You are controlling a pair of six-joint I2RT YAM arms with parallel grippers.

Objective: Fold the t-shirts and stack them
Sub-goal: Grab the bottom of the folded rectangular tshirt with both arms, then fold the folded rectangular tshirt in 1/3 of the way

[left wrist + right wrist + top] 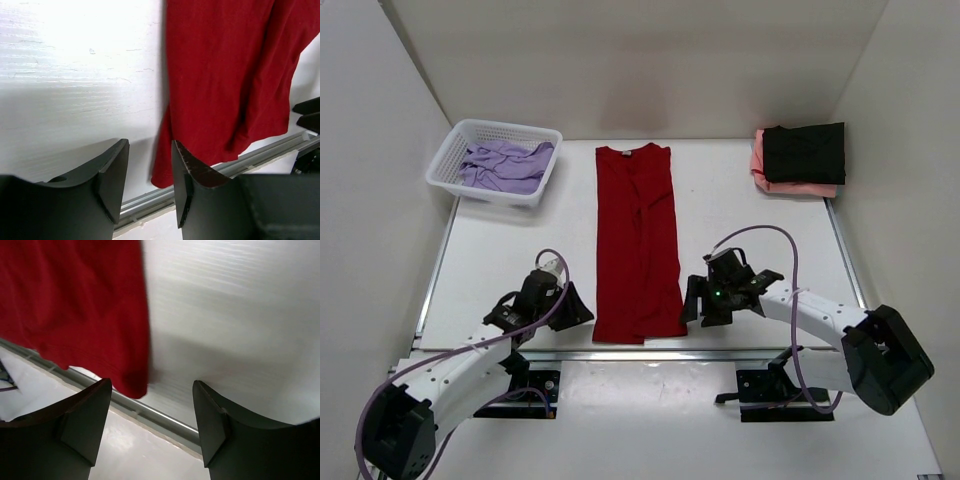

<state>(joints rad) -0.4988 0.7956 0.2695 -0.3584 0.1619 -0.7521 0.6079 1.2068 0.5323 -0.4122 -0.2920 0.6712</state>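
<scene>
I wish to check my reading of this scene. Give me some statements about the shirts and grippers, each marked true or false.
1. The red t-shirt lies flat as one long strip. True.
2. The lavender t-shirt is folded on the stack. False: it lies crumpled in the white mesh basket.
3. The black t-shirt lies on the salmon pink t-shirt. True.
4. The left gripper is shut on the red t-shirt. False: it is open, holding nothing.

it looked like a robotics lab: a white table [500, 260] walled by plain white panels [650, 60], left arm [460, 370] and right arm [810, 315] bolted at its edge.
</scene>
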